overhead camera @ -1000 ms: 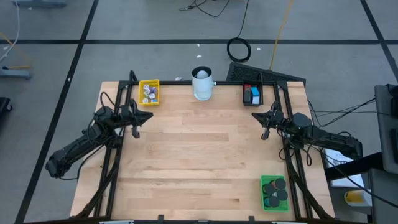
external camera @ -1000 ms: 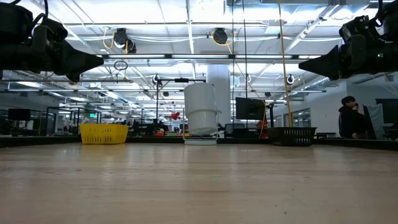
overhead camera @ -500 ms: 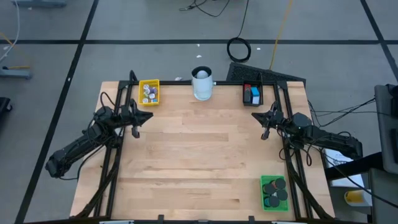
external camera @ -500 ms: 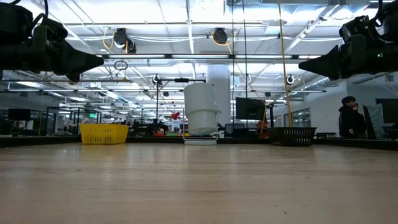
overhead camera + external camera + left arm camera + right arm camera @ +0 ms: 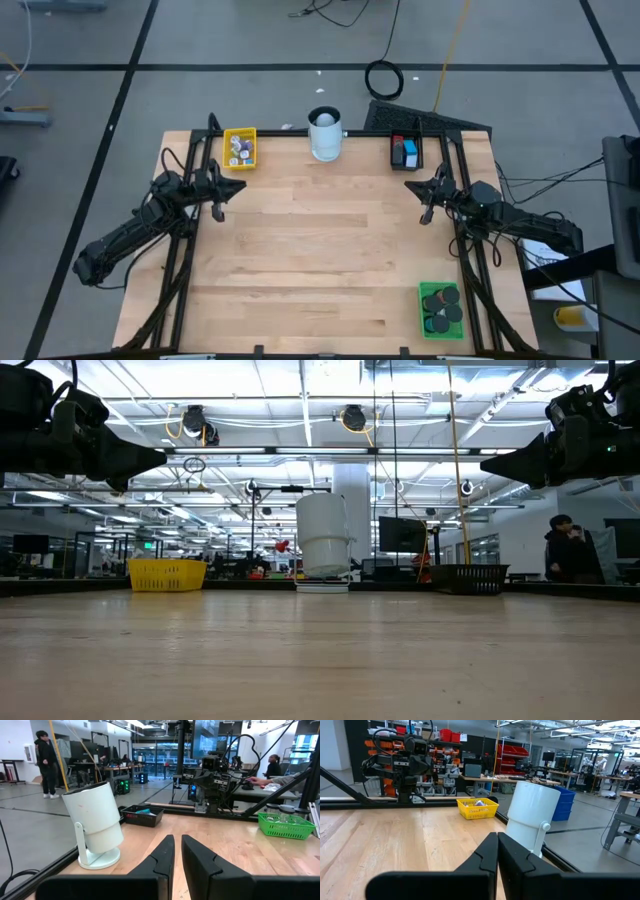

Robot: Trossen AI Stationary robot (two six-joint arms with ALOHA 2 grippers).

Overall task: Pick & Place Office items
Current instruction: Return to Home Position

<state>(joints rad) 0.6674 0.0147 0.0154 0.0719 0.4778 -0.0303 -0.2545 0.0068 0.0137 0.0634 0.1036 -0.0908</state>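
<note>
My left claw (image 5: 237, 187) hangs above the left side of the desk (image 5: 310, 260) and my right claw (image 5: 412, 188) above the right side. They point at each other across the wood, well apart, and both are off the surface. My left fingers (image 5: 161, 862) show only a thin slit between them and grip nothing. My right fingers (image 5: 485, 855) are pressed together, also with nothing between them.

The items lie in trays. The yellow tray (image 5: 226, 150), at the far left corner just beyond my left claw, holds small pale pieces (image 5: 240, 150). The black tray (image 5: 393, 152), at the far right just beyond my right claw, holds a blue piece (image 5: 410, 156) and a red piece (image 5: 398, 147) side by side. The green tray (image 5: 422, 312), at the near right corner nearer than my right arm, holds clear jars with dark lids.

A white cylinder (image 5: 325, 135) stands upright at the far edge between the yellow and black trays, touching neither. Dark rails run along both sides of the desk under my arms. A cable coil (image 5: 384, 79) lies on the floor past the far edge. In the low view a person (image 5: 565, 550) stands in the room beyond the right side.
</note>
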